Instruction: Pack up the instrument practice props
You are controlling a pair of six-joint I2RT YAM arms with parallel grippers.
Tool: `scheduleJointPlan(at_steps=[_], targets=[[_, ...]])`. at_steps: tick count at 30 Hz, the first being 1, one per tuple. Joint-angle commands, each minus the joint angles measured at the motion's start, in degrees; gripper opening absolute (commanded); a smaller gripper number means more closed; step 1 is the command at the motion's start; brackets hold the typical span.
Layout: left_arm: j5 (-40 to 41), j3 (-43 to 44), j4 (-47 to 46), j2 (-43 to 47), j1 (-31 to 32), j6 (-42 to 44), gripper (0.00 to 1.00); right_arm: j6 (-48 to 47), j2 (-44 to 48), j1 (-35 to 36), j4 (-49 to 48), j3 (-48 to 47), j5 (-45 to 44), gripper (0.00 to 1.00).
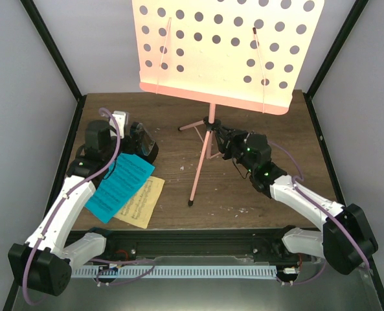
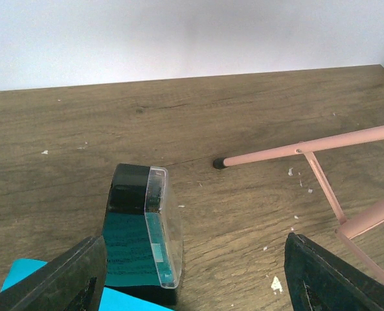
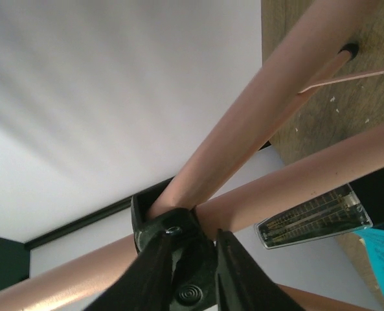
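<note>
The pink music stand (image 1: 203,162) is upright mid-table, its hole-punched desk (image 1: 224,52) at the top of the overhead view. My right gripper (image 3: 198,278) is shut on the black hub (image 3: 179,227) where the pink tubes meet; overhead it reaches in from the right (image 1: 224,142). A black metronome (image 2: 136,240) with a clear cover stands at the left, between the fingers of my open left gripper (image 2: 192,285) and close to the left finger (image 2: 62,278). A cyan page (image 1: 120,184) lies over a pale-yellow page (image 1: 142,202) at the front left.
A pink tripod leg (image 2: 308,148) with a black foot lies across the wood to the right of the metronome. Pale walls and black frame posts (image 1: 56,58) close in the table on three sides. Small white flecks dot the wooden tabletop (image 1: 243,194).
</note>
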State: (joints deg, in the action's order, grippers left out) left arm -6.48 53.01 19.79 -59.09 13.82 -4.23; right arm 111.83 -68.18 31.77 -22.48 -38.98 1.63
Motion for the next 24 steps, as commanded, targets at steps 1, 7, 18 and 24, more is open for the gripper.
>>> scheduleJointPlan(at_steps=[1,7,18,24], targets=[[-0.02,-0.54,-0.81,0.02,0.27,0.45,0.75,-0.15,0.66,0.71,-1.50,-1.05,-1.08,0.16],[-0.11,-0.63,-0.84,0.03,0.24,0.37,0.75,-0.96,0.59,0.88,-1.79,0.10,-1.76,0.04],[-3.09,-0.72,-1.31,-0.26,0.46,0.62,0.76,-3.81,1.02,0.84,-4.69,2.27,-2.50,0.10],[-10.19,-1.22,-3.77,-1.50,4.00,-1.76,0.76,-9.97,1.71,0.86,-5.83,3.81,-3.85,0.01]])
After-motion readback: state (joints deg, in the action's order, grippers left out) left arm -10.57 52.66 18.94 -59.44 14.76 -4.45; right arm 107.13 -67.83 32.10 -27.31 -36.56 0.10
